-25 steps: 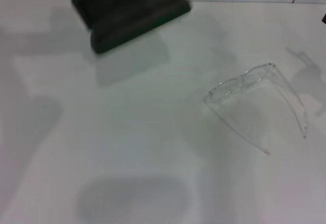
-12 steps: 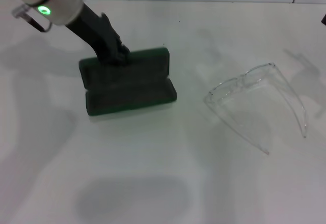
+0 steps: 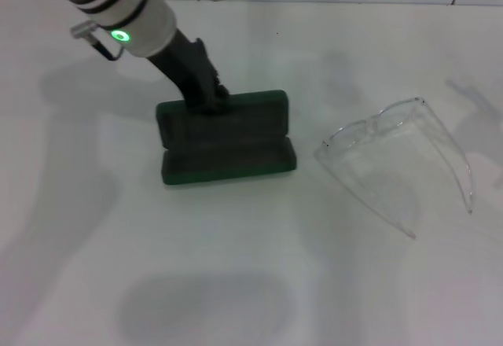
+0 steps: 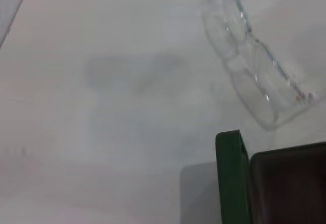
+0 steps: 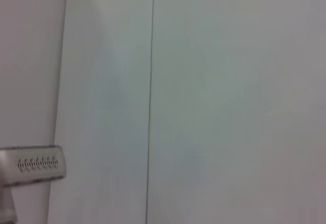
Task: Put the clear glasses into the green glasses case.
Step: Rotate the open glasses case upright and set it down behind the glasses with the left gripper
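Left arm: I am seeing it reaching in from the far left of the head view, a green light glowing on its white wrist.
Left gripper [image 3: 206, 98]: I am watching its dark fingers meeting the top edge of the raised lid at the lid's left half. They are closing on that edge, as far as I can judge, so I am reading it as gripping the lid.
Green glasses case [image 3: 226, 138]: it is sitting open on the white tabletop [image 3: 236, 267], left of centre. Its lid is standing up behind the base, and the base is lying flat toward me. In the left wrist view I am seeing one green corner [image 4: 232, 173] and the darker lining beside it.
Clear glasses [image 3: 393, 157]: they are lying on the tabletop to the right of the case, near it but not touching. The front is facing the case and the long thin arms are trailing away toward the right and toward me. In the left wrist view they [image 4: 254, 66] are showing beyond the case corner, outside the case.
Right gripper: I am not finding it in the head view. The right wrist view is showing only a pale wall and a small grey fitting [image 5: 33, 164].
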Robot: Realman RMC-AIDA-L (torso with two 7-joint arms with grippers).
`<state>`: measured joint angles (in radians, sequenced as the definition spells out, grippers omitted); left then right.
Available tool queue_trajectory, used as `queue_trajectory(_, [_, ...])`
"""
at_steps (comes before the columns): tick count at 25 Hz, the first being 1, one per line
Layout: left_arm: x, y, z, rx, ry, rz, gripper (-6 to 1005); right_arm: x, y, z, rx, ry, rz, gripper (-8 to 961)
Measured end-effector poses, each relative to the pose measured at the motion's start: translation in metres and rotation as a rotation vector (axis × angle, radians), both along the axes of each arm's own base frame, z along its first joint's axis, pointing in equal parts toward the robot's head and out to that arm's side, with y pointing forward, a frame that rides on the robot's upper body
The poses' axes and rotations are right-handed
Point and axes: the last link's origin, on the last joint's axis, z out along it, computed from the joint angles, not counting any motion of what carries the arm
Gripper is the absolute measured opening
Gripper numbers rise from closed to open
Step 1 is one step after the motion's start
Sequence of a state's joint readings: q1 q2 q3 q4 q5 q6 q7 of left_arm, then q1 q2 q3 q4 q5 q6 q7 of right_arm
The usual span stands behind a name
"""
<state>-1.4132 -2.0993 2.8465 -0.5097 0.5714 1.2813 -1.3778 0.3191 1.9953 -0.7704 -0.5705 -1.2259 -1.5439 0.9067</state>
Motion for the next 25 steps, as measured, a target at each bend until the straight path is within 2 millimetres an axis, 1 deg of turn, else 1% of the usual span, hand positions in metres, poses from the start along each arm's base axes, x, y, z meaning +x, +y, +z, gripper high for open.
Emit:
queue_trajectory(6, [0.014, 0.004, -0.022, 0.004, -0.032, -0.065, 183, 0.003, -0.005, 0.010, 0.019, 0.025, 0.003, 869])
queue_trajectory(8, [0.023, 0.006, -0.031, 0.007, -0.050, -0.091, 178, 0.004, -0.005, 0.013, 0.022, 0.026, 0.001, 869])
queue_trajectory(9, [0.023, 0.006, -0.031, 0.007, -0.050, -0.091, 178, 0.004, -0.005, 0.014, 0.022, 0.025, 0.000, 869])
queue_trajectory(17, [0.048, 0.010, -0.038, 0.014, -0.106, -0.127, 179, 0.008, -0.006, 0.022, 0.046, 0.028, -0.013, 868])
queue_trajectory(25, [0.054, 0.011, -0.044, 0.024, -0.117, -0.141, 178, 0.006, -0.002, 0.028, 0.049, 0.035, -0.005, 868])
